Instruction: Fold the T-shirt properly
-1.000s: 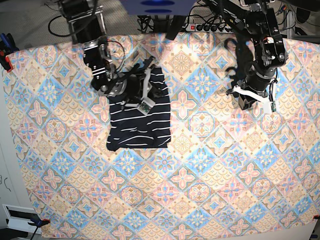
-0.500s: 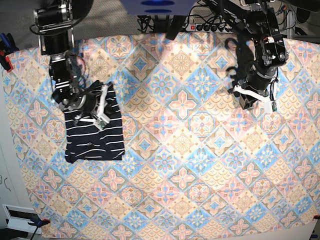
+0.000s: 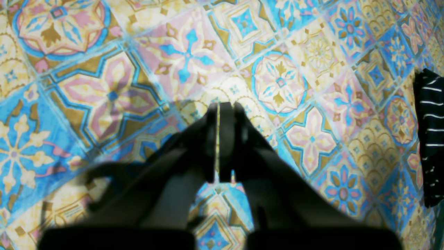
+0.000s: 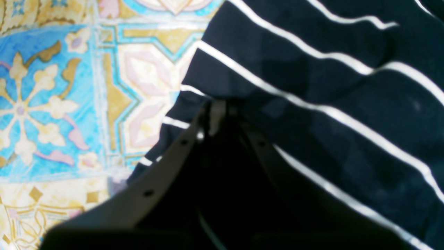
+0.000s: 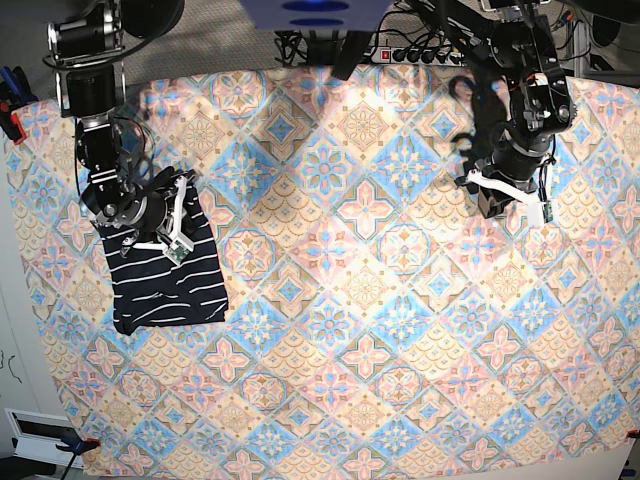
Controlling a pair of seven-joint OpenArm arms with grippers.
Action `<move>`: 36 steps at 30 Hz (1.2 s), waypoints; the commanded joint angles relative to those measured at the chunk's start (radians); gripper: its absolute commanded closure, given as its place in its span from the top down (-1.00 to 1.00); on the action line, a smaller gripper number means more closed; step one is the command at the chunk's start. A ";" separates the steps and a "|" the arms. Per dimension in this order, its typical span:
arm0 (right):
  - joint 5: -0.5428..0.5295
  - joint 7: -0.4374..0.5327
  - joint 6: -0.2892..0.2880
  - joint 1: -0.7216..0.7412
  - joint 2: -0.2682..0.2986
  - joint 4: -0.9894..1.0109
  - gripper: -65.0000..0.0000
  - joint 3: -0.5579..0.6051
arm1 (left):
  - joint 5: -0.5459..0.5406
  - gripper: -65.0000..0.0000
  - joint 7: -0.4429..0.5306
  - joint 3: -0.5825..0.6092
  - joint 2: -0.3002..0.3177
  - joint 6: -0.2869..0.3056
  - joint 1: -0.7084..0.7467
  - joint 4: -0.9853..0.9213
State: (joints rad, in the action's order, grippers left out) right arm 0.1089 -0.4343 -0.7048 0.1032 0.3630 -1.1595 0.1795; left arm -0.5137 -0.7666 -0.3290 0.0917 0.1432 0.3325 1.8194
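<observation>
The T-shirt (image 5: 165,280) lies as a compact folded rectangle near the left edge of the base view, on the floral-tile tablecloth (image 5: 380,330) that covers the worktop. The right hand (image 5: 170,225) sits over the shirt's upper edge; in the right wrist view its fingers are pressed together on top of the flat dark striped fabric (image 4: 312,104), so it is sliding the T-shirt along without pinching it. The left hand (image 3: 219,139) hangs well apart from the shirt, above bare tablecloth on the other side of the worktop, fingers pressed together and holding nothing; its camera catches only a sliver of the shirt at the far edge.

Judging by the tidy bundle, the folding looks finished and the step in hand is placing it aside. The next move likely calls for lifting the shut fingers straight off, so the top layer is not dragged open.
</observation>
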 commanded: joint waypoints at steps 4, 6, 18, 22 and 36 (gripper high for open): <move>0.002 0.004 0.007 0.020 -0.017 -0.055 -0.99 -0.015 | -0.009 -1.00 0.019 -0.003 0.007 0.006 0.000 0.023; 0.002 0.002 0.007 0.016 -0.023 -0.107 -0.99 -0.038 | -0.009 -1.00 0.019 -0.005 0.007 0.006 0.000 0.023; 0.002 -0.151 0.007 -0.168 -0.022 -0.544 -0.99 -0.226 | -0.010 -1.00 0.019 -0.075 0.013 0.008 0.053 0.058; 0.002 -0.185 0.007 -0.308 -0.022 -0.670 -0.99 -0.334 | -0.010 -1.00 0.008 -0.097 0.064 0.008 0.096 0.059; -0.159 -0.189 0.007 -0.736 -0.132 -0.784 -0.99 -0.785 | -0.010 -1.00 -0.126 -0.226 0.098 0.008 0.325 0.139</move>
State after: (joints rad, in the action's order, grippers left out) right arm -0.0395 -0.6399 -0.7013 -0.6292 0.2176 -1.9289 -0.5987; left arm -0.5179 -0.8986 -0.5484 0.1825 0.1532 0.6479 1.9419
